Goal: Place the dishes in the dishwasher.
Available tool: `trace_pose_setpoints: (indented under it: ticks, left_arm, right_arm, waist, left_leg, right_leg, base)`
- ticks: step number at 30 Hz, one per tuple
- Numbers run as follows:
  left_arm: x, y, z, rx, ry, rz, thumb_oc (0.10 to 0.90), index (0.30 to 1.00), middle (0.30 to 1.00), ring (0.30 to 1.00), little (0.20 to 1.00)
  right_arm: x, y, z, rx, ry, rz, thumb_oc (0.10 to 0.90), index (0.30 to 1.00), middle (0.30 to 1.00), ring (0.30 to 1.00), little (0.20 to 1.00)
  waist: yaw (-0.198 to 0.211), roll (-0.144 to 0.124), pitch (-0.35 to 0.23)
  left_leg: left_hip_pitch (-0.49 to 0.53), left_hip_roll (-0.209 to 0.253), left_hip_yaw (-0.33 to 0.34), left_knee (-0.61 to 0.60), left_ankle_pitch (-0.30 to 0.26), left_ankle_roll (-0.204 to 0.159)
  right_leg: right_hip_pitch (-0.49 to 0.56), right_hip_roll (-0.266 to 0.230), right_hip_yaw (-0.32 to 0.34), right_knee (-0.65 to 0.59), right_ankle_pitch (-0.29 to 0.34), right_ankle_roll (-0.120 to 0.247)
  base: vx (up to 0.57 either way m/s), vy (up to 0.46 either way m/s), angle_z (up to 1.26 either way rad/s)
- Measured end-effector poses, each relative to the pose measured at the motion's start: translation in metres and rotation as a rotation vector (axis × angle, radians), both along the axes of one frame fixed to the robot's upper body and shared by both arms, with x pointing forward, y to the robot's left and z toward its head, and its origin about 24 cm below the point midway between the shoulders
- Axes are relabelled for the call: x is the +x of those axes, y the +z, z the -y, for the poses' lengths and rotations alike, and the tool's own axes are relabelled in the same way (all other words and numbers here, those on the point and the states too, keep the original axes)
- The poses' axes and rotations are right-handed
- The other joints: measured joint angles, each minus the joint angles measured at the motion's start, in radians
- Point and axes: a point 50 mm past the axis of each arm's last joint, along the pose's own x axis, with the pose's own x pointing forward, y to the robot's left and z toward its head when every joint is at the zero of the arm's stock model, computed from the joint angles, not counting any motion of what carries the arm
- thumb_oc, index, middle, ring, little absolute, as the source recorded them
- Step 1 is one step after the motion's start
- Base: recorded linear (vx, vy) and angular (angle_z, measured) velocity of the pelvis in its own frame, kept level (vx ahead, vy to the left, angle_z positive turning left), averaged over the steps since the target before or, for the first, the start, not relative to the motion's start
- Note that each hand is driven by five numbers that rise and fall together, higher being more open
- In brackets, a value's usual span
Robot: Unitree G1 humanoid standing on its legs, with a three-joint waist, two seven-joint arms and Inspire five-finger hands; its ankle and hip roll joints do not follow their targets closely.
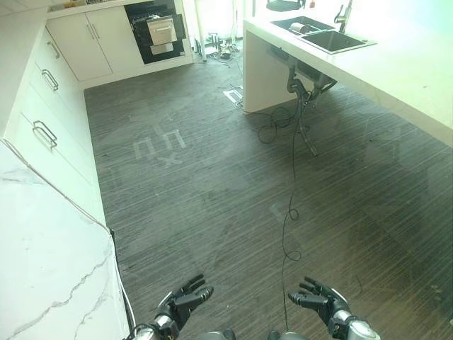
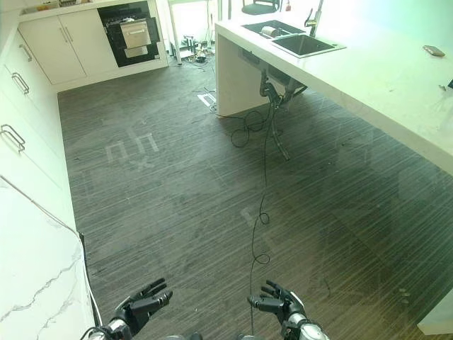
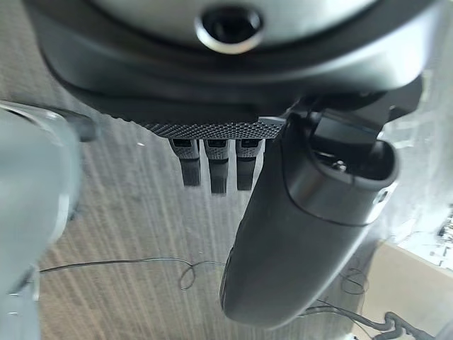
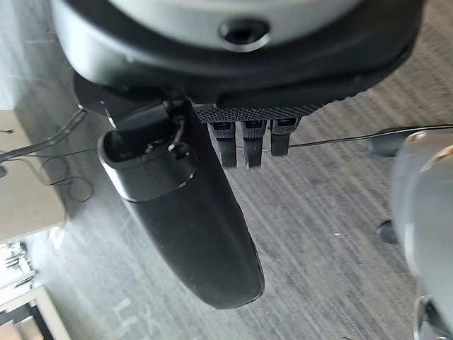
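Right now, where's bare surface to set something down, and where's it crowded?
Free: the long white counter on the right, from the sink toward the near end, apart from a small dark item. Also the marble countertop at near left. Crowded: the sink end, with faucet and a dish in the basin.

1. You stand over a floor (image 1: 212, 191) of dark, wood-look planks, matt, with a fine streaked grain.
2. At your near left, the counter (image 1: 42, 269) looks like white marble, smooth, with grey veins.
3. Along the left, white cabinets (image 1: 49, 106) look smooth, carrying bright metal handles (image 1: 44, 132).
4. At the far end, the dishwasher (image 1: 157, 30) shows a black cavity and a brushed-metal front.
5. To your right, the island top (image 2: 382, 71) is smooth and white; its sink (image 2: 304, 44) and tap (image 2: 314, 15) look like metal.
6. Your left hand (image 1: 185, 297) and right hand (image 1: 318, 297) look like dark matt plastic; the left wrist view shows knurled texture.
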Motion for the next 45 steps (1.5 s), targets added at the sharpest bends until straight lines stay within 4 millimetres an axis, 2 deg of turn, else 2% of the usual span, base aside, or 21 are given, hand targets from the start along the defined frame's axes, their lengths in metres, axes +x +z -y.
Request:
trace_pose_setpoints:
  ticks: [4,7,14,19,20,21,22,23,24,25,27,29,32,33,34,36,38,39,41,43,45]
  left_arm:
    - [-0.027,-0.034,0.002,0.041,0.098,-0.254,0.800,0.900,0.900,0.900,0.900]
    - [-0.048,-0.037,0.003,0.068,0.047,-0.284,0.800,0.900,0.900,0.900,0.900]
    - [-0.010,-0.022,0.009,0.117,-0.064,-0.118,0.800,0.900,0.900,0.900,0.900]
    - [-0.007,-0.018,0.005,0.154,-0.069,-0.094,0.800,0.900,0.900,0.900,0.900]
    - [-0.006,-0.017,0.002,0.161,-0.063,-0.086,0.800,0.900,0.900,0.900,0.900]
    - [0.012,-0.010,-0.001,0.175,-0.069,-0.036,0.800,0.900,0.900,0.900,0.900]
    - [0.015,-0.009,0.001,0.176,-0.075,-0.023,0.800,0.900,0.900,0.900,0.900]
    - [0.011,-0.011,0.001,0.175,-0.075,-0.030,0.800,0.900,0.900,0.900,0.900]
    - [0.006,-0.013,0.002,0.176,-0.085,-0.039,0.800,0.900,0.900,0.900,0.900]
    - [0.009,-0.011,0.005,0.170,-0.087,-0.024,0.800,0.900,0.900,0.900,0.900]
    - [0.012,-0.009,0.008,0.150,-0.059,0.007,0.800,0.900,0.900,0.900,0.900]
    - [0.014,-0.007,0.009,0.147,-0.053,0.033,0.800,0.900,0.900,0.900,0.900]
    - [-0.005,-0.013,0.005,0.148,-0.012,-0.023,0.800,0.900,0.900,0.900,0.900]
    - [-0.011,-0.016,0.004,0.151,-0.005,-0.048,0.800,0.900,0.900,0.900,0.900]
    - [-0.013,-0.017,0.001,0.156,0.000,-0.060,0.800,0.900,0.900,0.900,0.900]
    - [-0.003,-0.016,0.001,0.173,-0.041,-0.050,0.800,0.900,0.900,0.900,0.900]
    - [0.011,-0.012,0.006,0.201,-0.122,-0.019,0.800,0.900,0.900,0.900,0.900]
    - [0.012,-0.013,0.011,0.200,-0.155,-0.022,0.800,0.900,0.900,0.900,0.900]
    - [0.006,-0.017,0.016,0.187,-0.162,-0.039,0.800,0.900,0.900,0.900,0.900]
    - [0.004,-0.016,0.012,0.195,-0.153,-0.042,0.800,0.900,0.900,0.900,0.900]
    - [0.016,-0.010,0.009,0.209,-0.164,0.003,0.800,0.900,0.900,0.900,0.900]
  right_arm:
    - [-0.013,-0.020,0.004,-0.015,-0.046,-0.141,0.800,0.900,0.900,0.900,0.900]
    - [-0.021,-0.021,0.003,-0.027,-0.018,-0.143,0.800,0.900,0.900,0.900,0.900]
    - [-0.020,-0.019,0.003,-0.033,-0.004,-0.114,0.800,0.900,0.900,0.900,0.900]
    - [-0.012,-0.014,-0.001,-0.036,0.045,-0.075,0.800,0.900,0.900,0.900,0.900]
    - [-0.007,-0.012,-0.005,-0.030,0.059,-0.051,0.800,0.900,0.900,0.900,0.900]
    - [0.000,-0.010,-0.006,-0.029,0.064,-0.026,0.800,0.900,0.900,0.900,0.900]
    - [0.003,-0.009,-0.004,-0.036,0.063,-0.025,0.800,0.900,0.900,0.900,0.900]
    - [0.006,-0.007,0.000,-0.043,0.056,-0.007,0.800,0.900,0.900,0.900,0.900]
    - [0.007,-0.005,0.006,-0.063,0.053,0.000,0.800,0.900,0.900,0.900,0.900]
    - [0.008,-0.004,0.009,-0.075,0.049,-0.006,0.800,0.900,0.900,0.900,0.900]
    - [0.007,-0.004,0.011,-0.080,0.047,-0.010,0.800,0.900,0.900,0.900,0.900]
    - [-0.004,-0.006,0.017,-0.092,0.042,-0.035,0.800,0.900,0.900,0.900,0.900]
    - [-0.024,-0.012,0.021,-0.098,0.024,-0.097,0.800,0.900,0.900,0.900,0.900]
    - [-0.024,-0.013,0.019,-0.100,0.024,-0.101,0.800,0.900,0.900,0.900,0.900]
    - [-0.026,-0.015,0.014,-0.093,0.032,-0.107,0.800,0.900,0.900,0.900,0.900]
    - [-0.033,-0.018,0.009,-0.086,0.008,-0.103,0.800,0.900,0.900,0.900,0.900]
    - [-0.029,-0.018,0.006,-0.086,0.004,-0.092,0.800,0.900,0.900,0.900,0.900]
    - [-0.020,-0.015,0.005,-0.094,0.022,-0.062,0.800,0.900,0.900,0.900,0.900]
    - [-0.010,-0.009,0.009,-0.099,0.002,-0.006,0.800,0.900,0.900,0.900,0.900]
    - [-0.002,-0.001,0.015,-0.118,0.020,0.052,0.800,0.900,0.900,0.900,0.900]
    - [-0.004,-0.001,0.018,-0.129,0.017,0.049,0.800,0.900,0.900,0.900,0.900]
  waist:
    - [0.001,0.007,-0.003]
    - [-0.001,0.002,0.010]
    - [-0.001,0.006,0.011]
    - [0.002,-0.012,0.042]
    - [0.002,-0.028,0.063]
    - [-0.001,-0.044,0.117]
    - [0.028,-0.041,0.136]
    - [0.029,-0.034,0.139]
    - [0.015,0.006,0.143]
    - [0.031,0.030,0.159]
    - [0.031,0.048,0.183]
    - [0.054,0.040,0.178]
    - [0.041,-0.011,0.100]
    - [0.034,-0.028,0.086]
    - [0.025,-0.049,0.075]
    - [0.019,-0.064,0.068]
    - [0.010,-0.034,0.066]
    - [-0.004,0.010,0.071]
    - [-0.037,0.079,0.067]
    - [-0.071,0.123,0.069]
    - [-0.086,0.113,0.068]
  left_leg:
    - [-0.003,0.005,-0.018,0.029,-0.018,-0.015]
    - [-0.039,0.006,-0.025,0.042,-0.017,-0.013]
    - [-0.041,0.011,-0.050,0.040,-0.017,-0.025]
    - [0.041,0.006,-0.052,-0.025,0.008,-0.061]
    - [-0.004,0.004,-0.049,0.086,0.011,-0.097]
    - [-0.162,0.016,-0.055,0.387,0.047,-0.163]
    - [-0.243,0.020,-0.057,0.460,0.054,-0.153]
    - [-0.259,0.010,-0.037,0.368,0.054,-0.126]
    - [-0.256,-0.002,-0.030,0.201,0.071,-0.106]
    - [-0.255,-0.009,-0.061,0.039,0.090,-0.132]
    - [-0.316,-0.002,-0.085,-0.017,0.126,-0.126]
    - [-0.330,-0.004,-0.040,0.002,0.117,-0.107]
    - [-0.193,-0.075,0.036,0.014,0.107,0.046]
    - [-0.150,-0.098,0.023,-0.012,0.170,0.101]
    - [-0.106,-0.119,0.024,-0.013,0.133,0.121]
    - [-0.059,-0.154,0.003,0.057,0.035,0.141]
    - [-0.028,-0.174,-0.027,0.118,-0.068,0.183]
    - [0.014,-0.175,-0.033,0.099,-0.091,0.181]
    - [0.117,-0.170,-0.070,-0.010,-0.090,0.170]
    - [0.220,-0.140,-0.119,-0.095,-0.095,0.148]
    - [0.279,-0.146,-0.169,-0.094,-0.110,0.092]
  right_leg:
    - [0.021,0.003,-0.021,0.000,-0.010,0.006]
    - [-0.005,0.008,-0.023,0.019,-0.014,-0.002]
    - [0.001,0.013,-0.046,0.029,-0.037,-0.005]
    - [0.028,0.018,-0.025,0.063,-0.086,-0.039]
    - [0.023,0.023,-0.014,0.085,-0.107,-0.068]
    - [0.032,0.021,0.001,0.102,-0.118,-0.087]
    - [0.040,0.026,0.015,0.106,-0.121,-0.095]
    - [0.039,0.031,0.015,0.103,-0.109,-0.102]
    - [0.074,0.069,0.020,0.084,-0.134,-0.102]
    - [0.100,0.097,0.034,0.072,-0.144,-0.106]
    - [0.163,0.127,0.039,0.059,-0.173,-0.089]
    - [0.232,0.110,0.074,0.070,-0.237,-0.070]
    - [0.350,0.044,0.086,0.021,-0.247,0.003]
    - [0.351,0.025,0.084,0.088,-0.230,0.045]
    - [0.344,0.004,0.083,0.170,-0.172,0.107]
    - [0.153,-0.046,0.092,0.680,0.041,0.184]
    - [-0.028,-0.064,0.092,0.964,0.149,0.155]
    - [-0.147,-0.079,0.061,1.039,0.124,0.120]
    - [-0.295,-0.068,-0.029,0.894,0.013,0.017]
    - [-0.354,0.054,-0.086,0.538,-0.015,-0.021]
    - [-0.380,0.150,-0.133,0.141,0.005,-0.051]
  base:
    - [0.06,-0.044,0.10]
    - [0.05,-0.054,0.17]
    - [0.08,-0.107,0.08]
    - [0.17,-0.143,0.02]
    - [0.14,-0.005,0.45]
    - [0.09,0.021,0.34]
    - [0.32,0.087,0.08]
    - [0.62,0.200,-0.25]
    - [0.75,0.246,-0.27]
    - [0.73,0.305,-0.17]
    - [0.54,0.279,-0.28]
    - [0.57,0.349,-0.54]
    - [0.61,0.406,-0.47]
    - [0.54,0.450,-0.35]
    - [0.44,0.397,-0.08]
    - [0.40,0.330,0.40]
    - [0.46,0.314,0.38]
    - [0.42,0.133,0.08]
    - [0.37,0.015,0.14]
    - [0.43,-0.043,0.41]
    - [0.66,-0.024,0.98]
